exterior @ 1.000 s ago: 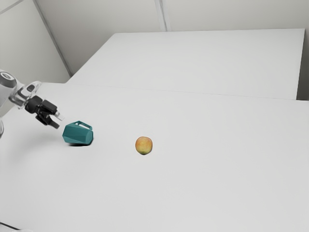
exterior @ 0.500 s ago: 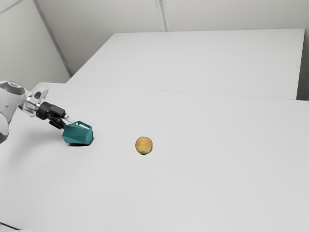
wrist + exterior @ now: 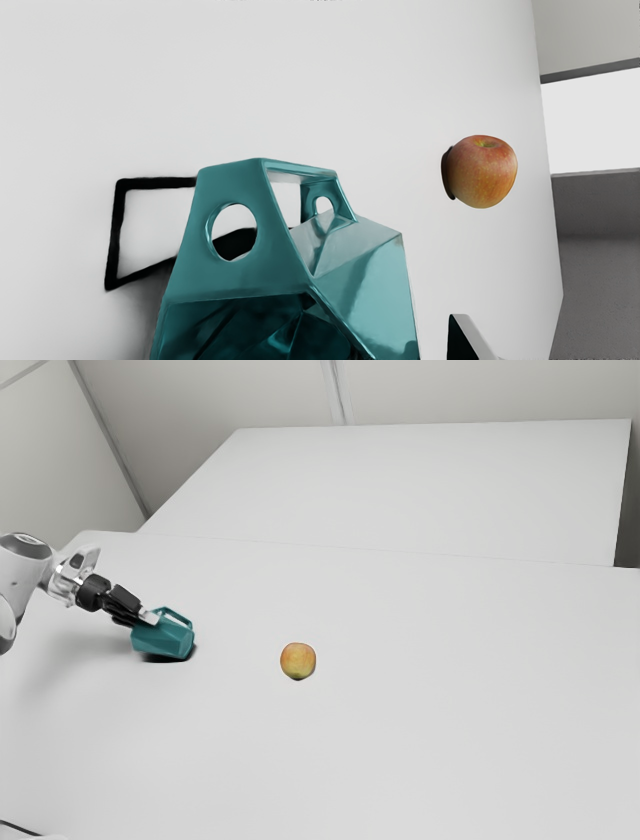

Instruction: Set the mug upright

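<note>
Since I cannot tell whether the tool (image 3: 147,619) is spread or clamped, the mug (image 3: 370,280), on its side at the exterior view's left, may slip if gripped off-centre.

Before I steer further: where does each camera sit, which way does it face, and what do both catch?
Exterior view: raised at the arm's side, looking down across the white table; the arm enters from the exterior view's left, its tool at the mug.
Wrist view: on the arm's hand, looking over the mug's open mouth toward the apple; part of the tool shows at the bottom edge.
Shared: mug, apple, table, tool.
</note>
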